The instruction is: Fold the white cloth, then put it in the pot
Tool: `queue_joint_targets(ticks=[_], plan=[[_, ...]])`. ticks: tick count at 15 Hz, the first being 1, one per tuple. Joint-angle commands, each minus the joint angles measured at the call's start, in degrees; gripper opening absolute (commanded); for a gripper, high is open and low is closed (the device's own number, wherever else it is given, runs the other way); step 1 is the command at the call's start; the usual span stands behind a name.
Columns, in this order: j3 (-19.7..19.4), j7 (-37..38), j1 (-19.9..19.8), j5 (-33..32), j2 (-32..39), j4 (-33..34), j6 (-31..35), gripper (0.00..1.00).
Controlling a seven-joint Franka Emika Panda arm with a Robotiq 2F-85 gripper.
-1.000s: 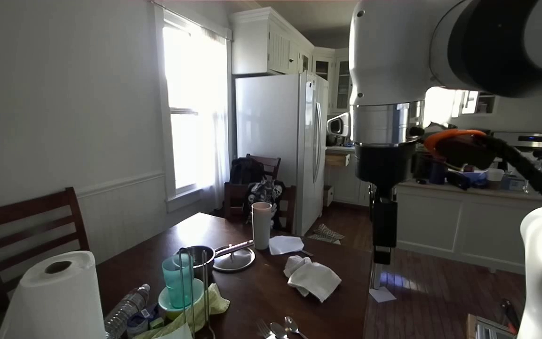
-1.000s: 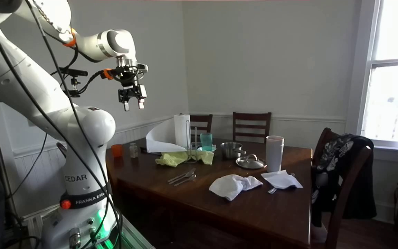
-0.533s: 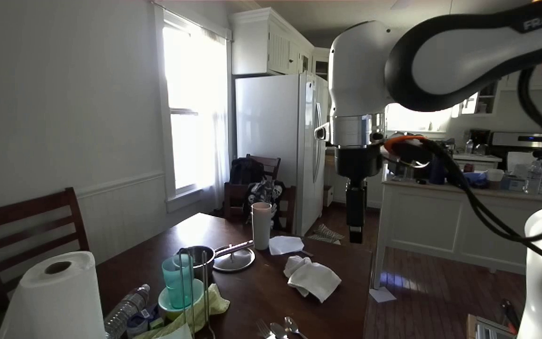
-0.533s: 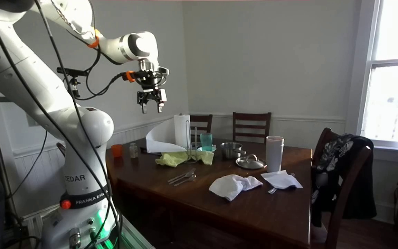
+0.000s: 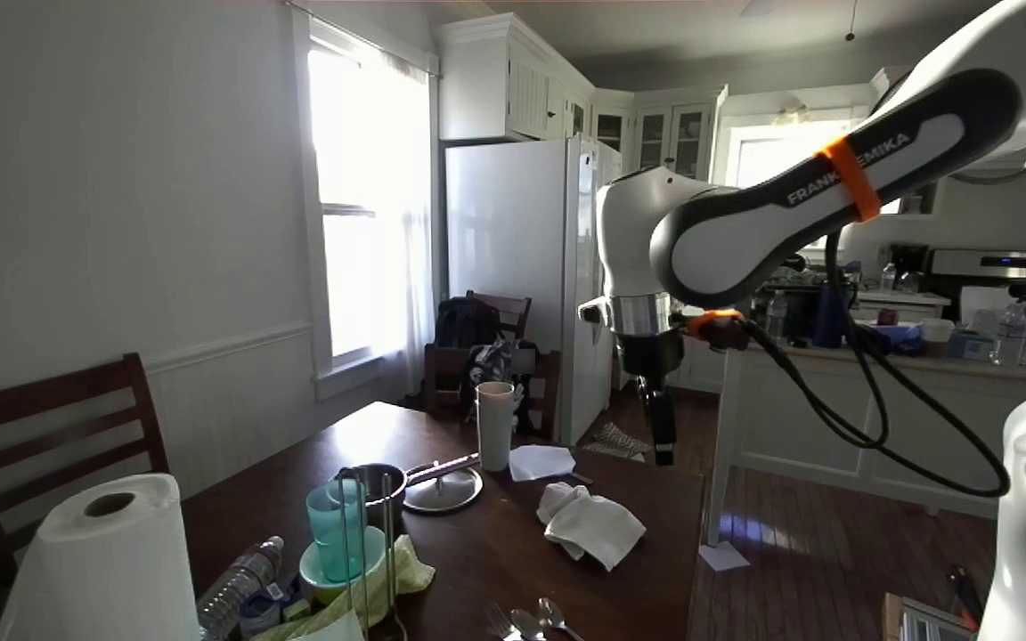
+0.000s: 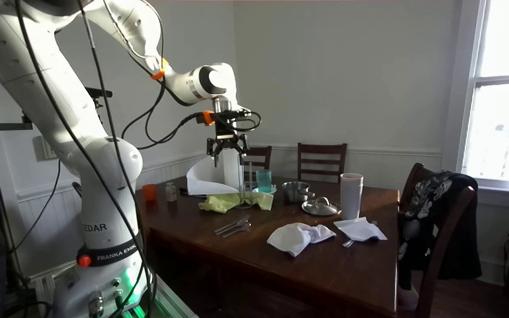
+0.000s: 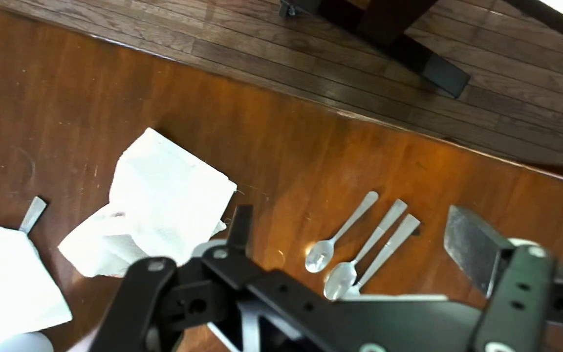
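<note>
Wrist view: the fingers (image 7: 472, 249) stand wide apart, one toward either side of the frame, with open space between their pads. Below that gap, on the brown table (image 7: 301, 146), lie two spoons (image 7: 320, 255) and a fork (image 7: 391, 247); the fork's head is mostly hidden there but shows in an exterior view. Both exterior views put the fingers well above the table with tips pointing down, so they are clear of the white cloth (image 7: 174, 195), though one finger appears just beside it from the wrist. Behind the fingers, in an exterior view, stands the paper towel roll (image 6: 231, 176). That cloth rests crumpled on the table, one part laid over another. The pot (image 6: 290, 194) stands upright on the same table, well apart from the cloth, its lid (image 6: 320, 206) lying just beside it.

As for lettering, the arm link (image 5: 798, 200) in an exterior view reads FRANK and EMIKA, with an orange strap (image 5: 851, 181) wrapped across between the two. In an exterior view, the black collar (image 6: 111, 255) low on the arm reads FRANKA EMIK, the word's end cut off. Above it, on the white base (image 6: 95, 203), EDAR can be made out, the mark before it unclear. The lit stove display (image 5: 1007, 262) and any print on the plastic bottle (image 5: 246, 574) are too small to read.
</note>
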Motion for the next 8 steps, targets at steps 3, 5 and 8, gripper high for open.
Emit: queue_joint_targets(ticks=[3,5,8], plan=[[-3.2,-3.9,-5.1,-10.4,10.7,0.5,15.6,1.00],[-2.7,-3.1,-4.9,-8.7,9.3,-0.2,14.4,1.00],[-3.4,-3.8,-6.1,-10.2,12.3,0.2,17.1,1.00]])
